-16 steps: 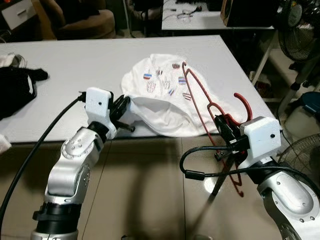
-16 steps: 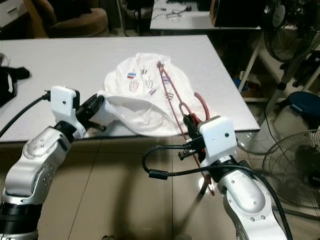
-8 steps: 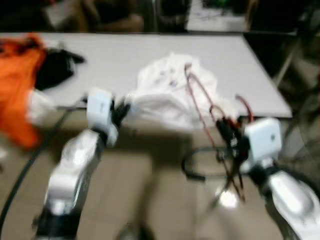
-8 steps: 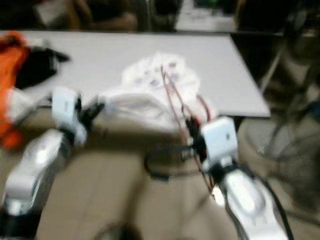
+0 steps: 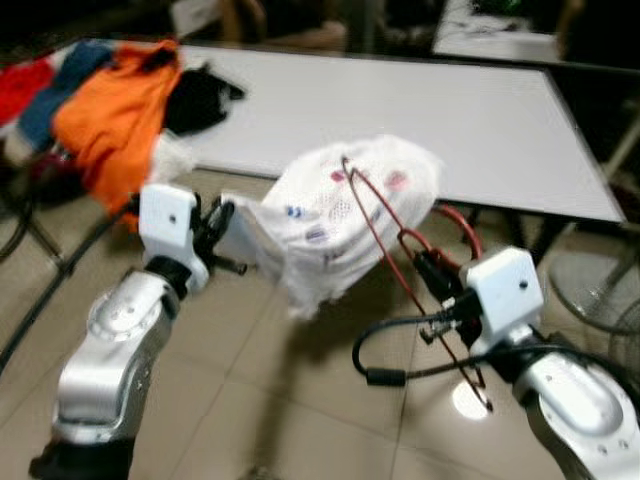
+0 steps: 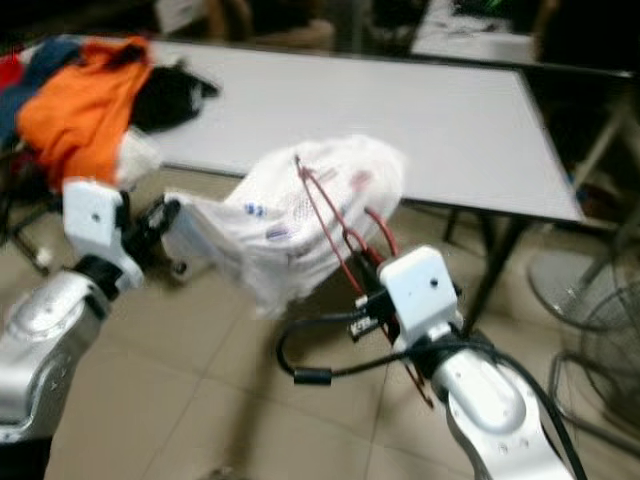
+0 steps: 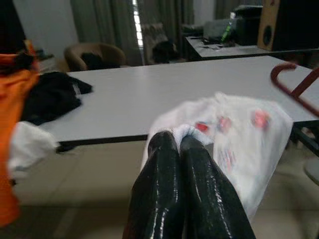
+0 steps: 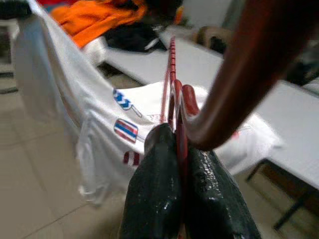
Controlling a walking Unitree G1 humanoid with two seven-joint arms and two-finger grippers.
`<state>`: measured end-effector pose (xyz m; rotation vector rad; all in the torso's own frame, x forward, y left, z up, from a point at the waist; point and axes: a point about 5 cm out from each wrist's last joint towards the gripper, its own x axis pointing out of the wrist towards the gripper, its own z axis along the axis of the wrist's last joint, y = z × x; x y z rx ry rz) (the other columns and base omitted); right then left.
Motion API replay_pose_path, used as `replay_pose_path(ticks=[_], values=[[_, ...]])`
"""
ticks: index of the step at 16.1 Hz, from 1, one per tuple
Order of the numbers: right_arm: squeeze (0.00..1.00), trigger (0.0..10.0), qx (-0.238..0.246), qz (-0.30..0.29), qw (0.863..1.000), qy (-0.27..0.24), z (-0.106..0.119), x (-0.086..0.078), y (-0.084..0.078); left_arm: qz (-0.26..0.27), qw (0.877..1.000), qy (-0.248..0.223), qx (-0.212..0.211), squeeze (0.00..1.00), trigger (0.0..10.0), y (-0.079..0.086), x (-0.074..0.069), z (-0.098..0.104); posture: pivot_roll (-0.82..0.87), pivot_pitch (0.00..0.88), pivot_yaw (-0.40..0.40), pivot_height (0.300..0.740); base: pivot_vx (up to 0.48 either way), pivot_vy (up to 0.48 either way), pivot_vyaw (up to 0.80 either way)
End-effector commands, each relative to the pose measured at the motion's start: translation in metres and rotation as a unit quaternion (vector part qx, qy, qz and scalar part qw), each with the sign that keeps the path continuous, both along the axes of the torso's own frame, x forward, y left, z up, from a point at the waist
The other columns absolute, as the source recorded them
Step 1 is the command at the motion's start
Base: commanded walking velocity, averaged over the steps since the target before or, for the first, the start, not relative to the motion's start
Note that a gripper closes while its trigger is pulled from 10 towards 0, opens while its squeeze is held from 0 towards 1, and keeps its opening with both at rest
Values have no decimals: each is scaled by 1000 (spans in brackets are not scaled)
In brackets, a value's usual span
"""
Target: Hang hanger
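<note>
Our left gripper (image 5: 222, 226) pinching the white shirt (image 5: 340, 215), our right gripper (image 5: 432, 275) clamped on the red hanger (image 5: 375, 215), both off the bench (image 5: 480, 120)

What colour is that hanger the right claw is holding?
Red. The hanger shows best in the right wrist view, pinched in the right claw against the white garment.

red hanger (image 5: 385, 225), tilted, in front of white shirt (image 5: 330, 215), off table
</note>
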<state>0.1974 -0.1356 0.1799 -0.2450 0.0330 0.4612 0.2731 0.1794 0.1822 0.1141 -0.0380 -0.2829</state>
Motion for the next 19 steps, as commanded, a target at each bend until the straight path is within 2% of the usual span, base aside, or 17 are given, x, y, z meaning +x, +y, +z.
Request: replay_pose_path(ticks=[1,4,5,7,9,10,11,12,13,14,15,16,17,19], values=[[0,10000,3,25,1000,-5,3,-3,5,18,999,13,24,0,10000,10,-7,-3,-249,21,31,740,0,0,800],[0,10000,1,48,999,2,0,-4,10,33,998,31,48,0,10000,28,-25,-2,-223,12,18,740,0,0,800],[0,10000,-1,49,999,1,-1,-2,11,33,997,37,54,0,10000,30,-27,-3,-214,7,15,740,0,0,800],[0,10000,12,20,1000,-9,0,8,7,36,998,42,37,0,10000,23,-22,-5,-200,4,9,740,0,0,800],[0,10000,26,-26,999,2,-7,16,-3,24,999,44,-10,0,10000,3,-9,-13,-201,0,15,740,0,0,800],[0,10000,11,-50,999,15,-13,18,-9,20,998,49,-24,0,10000,-4,-5,-15,-210,0,22,740,0,0,569],[0,10000,3,-73,997,33,-19,20,-16,17,998,54,-21,0,10000,-10,-2,-18,-217,0,29,740,0,0,0],[0,10000,-3,-69,997,33,-19,20,-17,15,997,73,-29,0,10000,-17,4,-24,-221,1,43,740,0,0,0],[0,10000,-5,-62,998,31,-19,20,-16,14,996,86,-26,0,10000,-20,7,-29,-222,0,47,740,0,0,0],[0,10000,-28,-47,998,27,-19,19,-15,12,995,101,-18,0,10000,-21,14,-36,-222,0,53,740,0,0,0],[0,10000,-51,-19,998,28,-21,16,-14,-17,992,123,19,0,10000,-29,32,-45,-224,0,61,740,0,0,0],[0,10000,-51,2,998,42,-23,13,-11,-40,990,123,49,0,10000,-34,39,-45,-232,0,73,740,0,0,0],[0,10000,-53,13,997,52,-24,11,-9,-49,990,120,51,0,10000,-36,42,-43,-242,0,78,740,0,0,0],[0,10000,-54,48,987,141,-37,1,-6,-68,990,106,64,0,10000,-39,52,-34,-245,3,101,740,0,0,0]])
